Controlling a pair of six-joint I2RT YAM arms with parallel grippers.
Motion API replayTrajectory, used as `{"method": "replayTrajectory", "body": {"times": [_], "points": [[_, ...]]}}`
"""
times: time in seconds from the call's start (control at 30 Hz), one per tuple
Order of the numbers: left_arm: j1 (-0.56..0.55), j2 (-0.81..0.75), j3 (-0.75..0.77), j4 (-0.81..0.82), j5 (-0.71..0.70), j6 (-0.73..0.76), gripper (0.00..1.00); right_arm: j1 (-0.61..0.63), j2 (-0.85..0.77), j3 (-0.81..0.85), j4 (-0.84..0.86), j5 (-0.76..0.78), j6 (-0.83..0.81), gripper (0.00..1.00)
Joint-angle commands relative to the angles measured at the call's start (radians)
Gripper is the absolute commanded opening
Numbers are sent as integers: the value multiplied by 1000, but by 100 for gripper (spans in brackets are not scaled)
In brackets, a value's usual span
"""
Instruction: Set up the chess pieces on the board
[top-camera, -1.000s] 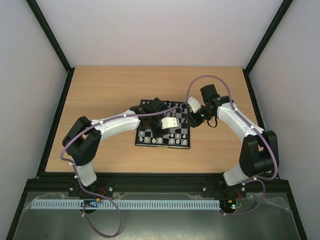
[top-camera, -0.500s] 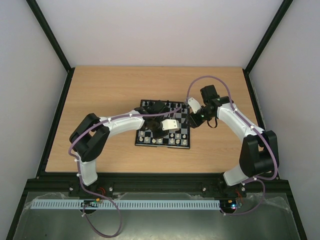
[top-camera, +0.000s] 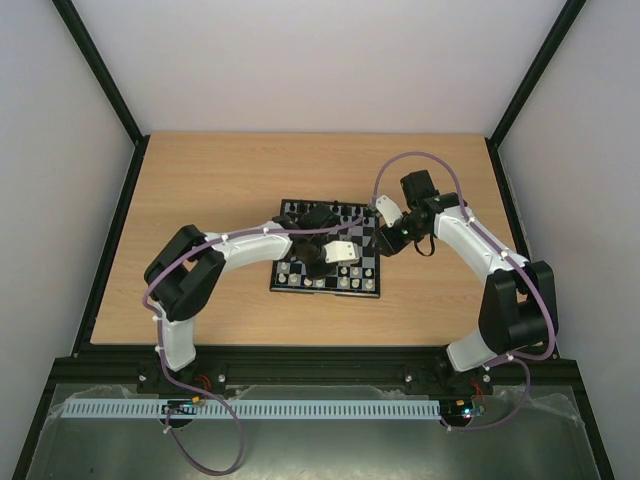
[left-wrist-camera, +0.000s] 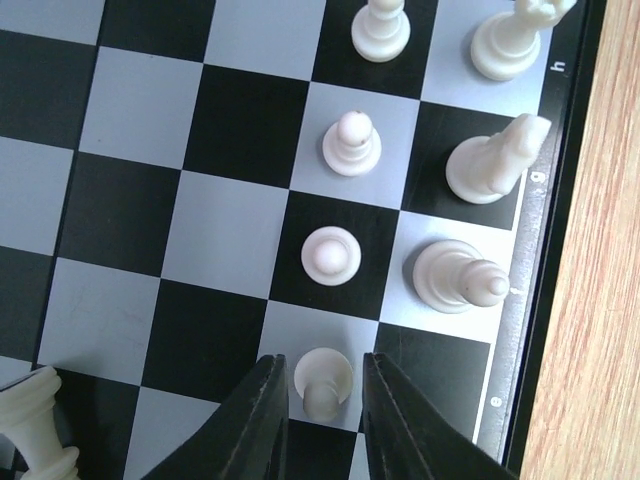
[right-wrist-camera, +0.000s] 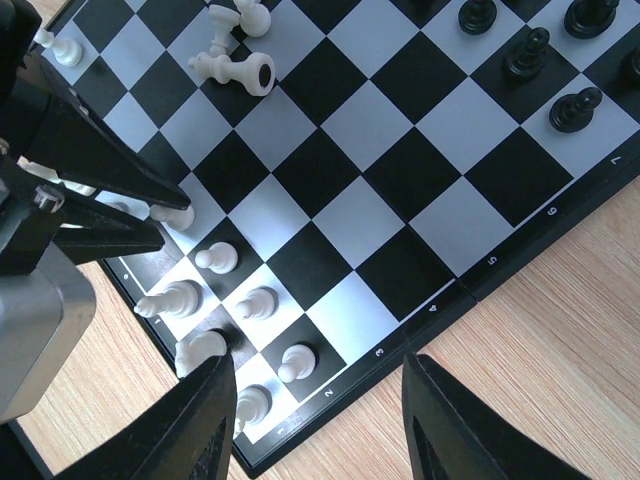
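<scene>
The board (top-camera: 326, 291) lies mid-table. My left gripper (left-wrist-camera: 323, 395) reaches low over its near right part, jaws narrowly open on either side of a cream-white pawn (left-wrist-camera: 323, 383) that stands on a pale square, with a thin gap on each side. More white pieces stand beside it: two pawns (left-wrist-camera: 331, 254), a bishop (left-wrist-camera: 455, 275) and a knight (left-wrist-camera: 490, 165). My right gripper (right-wrist-camera: 315, 400) hovers wide open over the board's right edge (right-wrist-camera: 520, 270), holding nothing. Black pieces (right-wrist-camera: 525, 50) stand on the far rows. A few white pieces lie toppled (right-wrist-camera: 235, 65) mid-board.
A loose white piece (left-wrist-camera: 35, 425) shows at the lower left of the left wrist view. Bare wooden table (top-camera: 220, 180) surrounds the board. Black frame rails (top-camera: 115, 230) border the table left and right. The two arms come close together over the board's right side.
The left arm has swung in, bringing its gripper slightly toward the board's near right part. The right arm has not moved.
</scene>
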Motion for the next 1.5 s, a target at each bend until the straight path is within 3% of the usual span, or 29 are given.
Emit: {"method": "replayTrajectory", "body": {"times": [0.0,0.2,0.37,0.63,0.77,0.9,1.03,1.2,1.47], "points": [[-3,-11,44,-27,-15,-7,27,-3,-16,1,-13,-6,-7,46],[61,-112,100,-62,82,-67,34,-3,-1,44,-26,-20,1,46],[176,-196,112,-86,222,-129,37,-3,51,128,-57,-63,7,45],[405,-265,-15,50,288,-444,38,38,160,286,-92,-89,6,39],[453,-311,-123,97,309,-473,39,115,220,364,-146,-62,-102,37],[518,-371,-238,148,342,-538,39,198,266,385,-144,-2,-312,36],[584,-426,-309,169,358,-590,46,255,335,417,-126,68,-457,39],[645,-473,-358,181,346,-629,56,275,439,463,-137,122,-579,47],[691,-512,-372,181,359,-634,59,287,557,539,-141,181,-646,47]]}}
